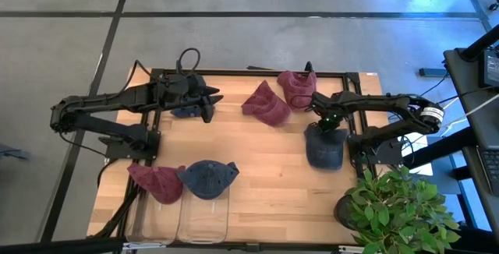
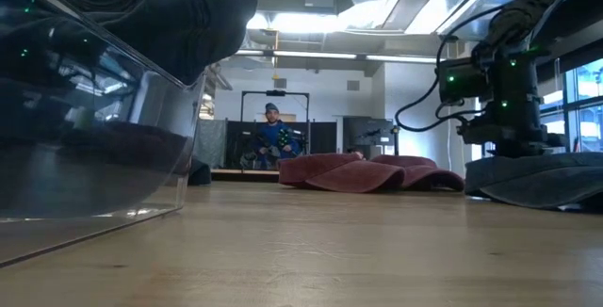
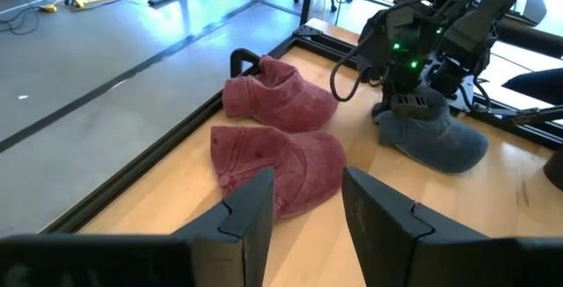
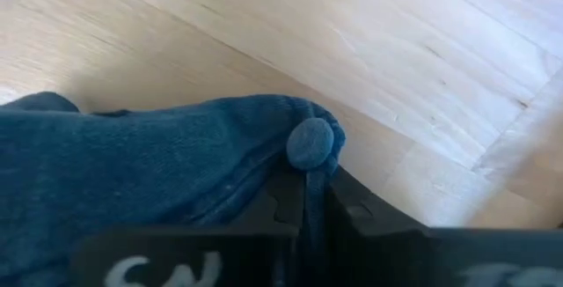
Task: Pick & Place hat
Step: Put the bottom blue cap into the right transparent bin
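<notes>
A dark blue hat lies on the table's right side, and my right gripper is over its far end, shut on its cloth. Two maroon hats rest on the wood near the far edge. My left gripper is open and hovers left of them, pointing their way. Another dark blue hat lies under the left arm. A maroon hat and a blue hat sit on top of two clear bins at the near edge. My right gripper pinches a fold of the blue hat's crown just beside the top button, between its two fingers, coming from above. The crown cloth is drawn up at the fingers. The hat's lower part still rests on the table.
Two clear bins stand at the near left edge. A potted plant fills the near right corner. A black frame rail runs along the far edge. Bare wood lies in the table's middle. A person sits far behind.
</notes>
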Controlling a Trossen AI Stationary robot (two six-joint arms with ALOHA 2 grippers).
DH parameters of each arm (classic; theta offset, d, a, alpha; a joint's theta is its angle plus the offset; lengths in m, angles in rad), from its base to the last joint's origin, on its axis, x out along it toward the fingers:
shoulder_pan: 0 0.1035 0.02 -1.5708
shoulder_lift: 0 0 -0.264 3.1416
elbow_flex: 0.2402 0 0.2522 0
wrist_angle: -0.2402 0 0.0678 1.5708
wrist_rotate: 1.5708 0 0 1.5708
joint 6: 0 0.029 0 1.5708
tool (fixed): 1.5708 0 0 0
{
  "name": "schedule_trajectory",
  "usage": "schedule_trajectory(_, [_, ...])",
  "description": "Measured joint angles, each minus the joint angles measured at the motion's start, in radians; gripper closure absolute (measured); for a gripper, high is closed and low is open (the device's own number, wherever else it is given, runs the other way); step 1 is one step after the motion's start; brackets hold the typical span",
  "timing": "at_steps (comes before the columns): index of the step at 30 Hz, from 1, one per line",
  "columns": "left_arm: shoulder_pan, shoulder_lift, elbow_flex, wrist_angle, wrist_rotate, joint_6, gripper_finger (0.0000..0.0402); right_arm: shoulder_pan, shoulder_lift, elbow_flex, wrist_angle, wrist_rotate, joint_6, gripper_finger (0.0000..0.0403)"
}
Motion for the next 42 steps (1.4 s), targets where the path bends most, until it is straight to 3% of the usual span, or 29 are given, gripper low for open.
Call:
schedule_trajectory(9, [-0.001,0.0,0.0,0.001,0.035,0.0,0.0255,0.081,0.002,0.103,-0.013,0.011,0.003,0.0387])
schedule_trajectory(15, [-0.001,0.003,0.0,0.008,0.05,-0.032,0.0221,0.16,0.002,0.254,-0.104,0.009,0.024,0.0387])
schedule_trajectory(21, [-0.001,0.003,0.0,0.035,0.071,-0.069,0.0218,0.269,0.002,0.449,-0.146,0.015,0.034,0.0387])
schedule_trajectory(30, [-0.001,0.134,0.0,0.36,0.249,-0.031,0.0235,0.417,0.001,0.731,-0.088,0.209,-0.027,0.0387])
schedule_trajectory(35, [-0.001,0.245,0.0,0.544,0.289,0.0,0.0242,0.446,0.0,0.764,0.019,0.227,-0.087,0.0387])
schedule_trajectory(42, [-0.001,0.351,0.0,0.669,0.34,0.009,0.0241,0.474,0.001,0.763,0.105,0.226,-0.115,0.0387])
